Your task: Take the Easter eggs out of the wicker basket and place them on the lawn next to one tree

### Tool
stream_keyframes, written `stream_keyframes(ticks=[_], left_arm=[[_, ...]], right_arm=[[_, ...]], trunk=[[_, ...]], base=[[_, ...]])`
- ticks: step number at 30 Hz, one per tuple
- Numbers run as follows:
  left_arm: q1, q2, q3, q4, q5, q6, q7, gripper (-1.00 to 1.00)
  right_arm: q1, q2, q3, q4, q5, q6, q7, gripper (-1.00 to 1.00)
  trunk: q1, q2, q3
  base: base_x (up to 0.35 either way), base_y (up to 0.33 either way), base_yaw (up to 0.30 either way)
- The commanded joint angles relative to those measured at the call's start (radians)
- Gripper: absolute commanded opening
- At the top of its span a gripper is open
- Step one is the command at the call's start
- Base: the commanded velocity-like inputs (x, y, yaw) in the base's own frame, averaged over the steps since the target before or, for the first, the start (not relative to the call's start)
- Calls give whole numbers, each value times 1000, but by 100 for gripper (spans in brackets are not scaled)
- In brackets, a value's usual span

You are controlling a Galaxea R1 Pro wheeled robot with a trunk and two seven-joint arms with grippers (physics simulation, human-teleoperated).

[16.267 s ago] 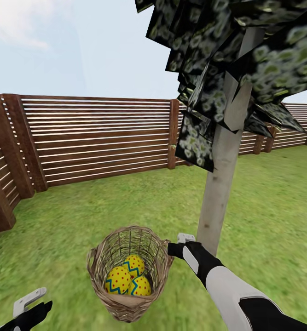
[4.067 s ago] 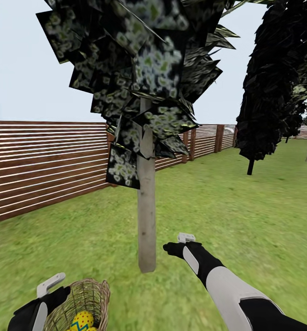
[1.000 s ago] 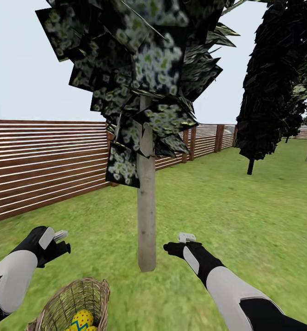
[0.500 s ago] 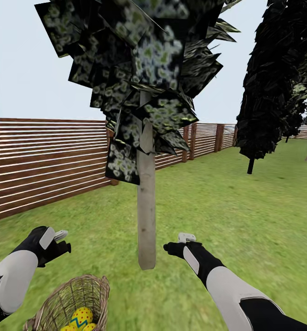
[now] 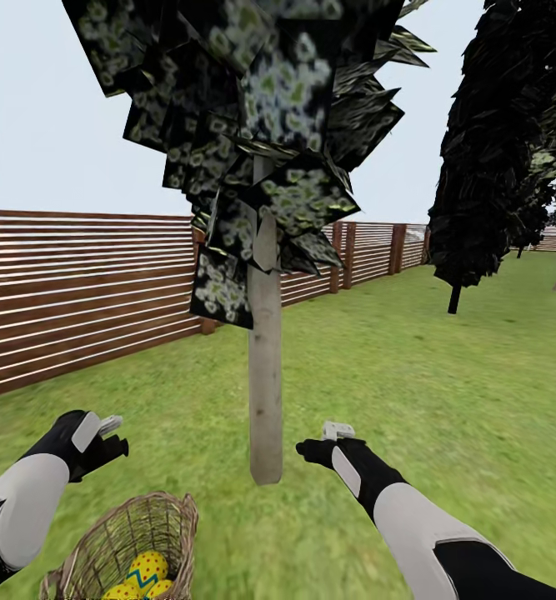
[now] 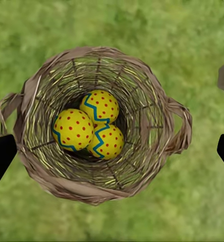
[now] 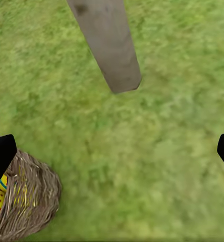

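Easter eggs (image 6: 94, 126), all 3, sit clustered at bottom of wicker basket (image 6: 157, 146); basket stands upright on lawn (image 5: 444, 375), low in head view. L wrist cam looks straight down into it: eggs touching each other, yellow w/ red dots + blue zigzags.

Left gripper (image 5: 111, 435) hangs above the basket, twd its far-left side in head view. Fingers spread wide, dark tips (image 6: 0, 154) at opposite edges of wrist frame, nothing btw them but basket below. Empty.

Right gripper (image 5: 332, 433) held out over bare grass, right of tree (image 5: 266, 383) trunk base, near it, not touching. Jaws wide apart, empty. R wrist cam: trunk foot (image 7: 112, 50) ahead, basket rim (image 7: 31, 201) at frame corner w/ a sliver of egg.

Basket near trunk, on robot's side. Slat fence (image 5: 77, 292) behind; black tree (image 5: 486, 150) further right.
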Motion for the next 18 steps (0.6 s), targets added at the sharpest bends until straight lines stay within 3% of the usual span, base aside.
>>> stream_keyframes(ticks=[1, 18], left_arm=[[-1, 0, 2, -1, 11, 2, 8, 100], [-1, -2, 2, -2, 9, -2, 8, 100]], right_arm=[[0, 0, 0, -2, -7, 5, -1, 100], [0, 1, 1, -2, -7, 4, -1, 100]], trunk=[[4, -8, -4], [69, -127, -58]], base=[[0, 0, 0], [0, 0, 0]])
